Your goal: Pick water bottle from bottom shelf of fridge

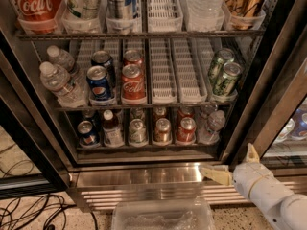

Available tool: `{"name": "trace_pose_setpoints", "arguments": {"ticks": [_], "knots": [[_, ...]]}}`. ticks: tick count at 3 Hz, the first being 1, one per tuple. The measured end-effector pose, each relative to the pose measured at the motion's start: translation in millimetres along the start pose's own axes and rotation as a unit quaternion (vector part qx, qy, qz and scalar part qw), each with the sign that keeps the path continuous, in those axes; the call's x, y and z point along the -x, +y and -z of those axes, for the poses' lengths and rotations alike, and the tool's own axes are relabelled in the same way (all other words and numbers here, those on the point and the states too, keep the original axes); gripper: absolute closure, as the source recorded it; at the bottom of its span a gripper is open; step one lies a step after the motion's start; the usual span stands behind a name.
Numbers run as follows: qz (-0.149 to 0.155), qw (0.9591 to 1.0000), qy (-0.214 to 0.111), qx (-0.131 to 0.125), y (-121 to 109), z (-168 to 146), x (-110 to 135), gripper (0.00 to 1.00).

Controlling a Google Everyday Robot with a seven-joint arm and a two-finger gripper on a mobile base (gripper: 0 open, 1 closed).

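Note:
The fridge (pixel 268 80) stands open in front of me with its black frame and wire racks. The bottom shelf (pixel 144 146) is a dark wire rack with several cans in its lanes. The water bottle (pixel 211 126), small, clear and ribbed, stands in the rightmost lane of that shelf, behind the front stop. My gripper (pixel 232 163) is open and empty. It is outside the fridge at the lower right, in front of the steel base, below and to the right of the water bottle. One finger (pixel 214 173) points left and the other points up.
A white-capped bottle with dark contents (pixel 112 128) stands in the second lane of the bottom shelf. The middle rack holds two larger clear bottles (pixel 60 83), a Pepsi can, Coke cans and green cans (pixel 225 78). A clear plastic bin (pixel 163 217) and cables (pixel 29 210) lie on the floor.

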State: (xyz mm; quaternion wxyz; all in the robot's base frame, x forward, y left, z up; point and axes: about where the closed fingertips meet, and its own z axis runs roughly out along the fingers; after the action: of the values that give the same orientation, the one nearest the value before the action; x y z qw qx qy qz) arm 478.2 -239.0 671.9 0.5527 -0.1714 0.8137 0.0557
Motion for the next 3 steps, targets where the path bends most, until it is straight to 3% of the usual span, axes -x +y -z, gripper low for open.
{"name": "trace_pose_setpoints", "arguments": {"ticks": [2, 3], "knots": [[0.020, 0.9979, -0.053, -0.031, 12.8, -44.6, -13.0, 0.17], [0.027, 0.9949, -0.081, -0.053, 16.4, -57.1, -14.2, 0.17]]}}
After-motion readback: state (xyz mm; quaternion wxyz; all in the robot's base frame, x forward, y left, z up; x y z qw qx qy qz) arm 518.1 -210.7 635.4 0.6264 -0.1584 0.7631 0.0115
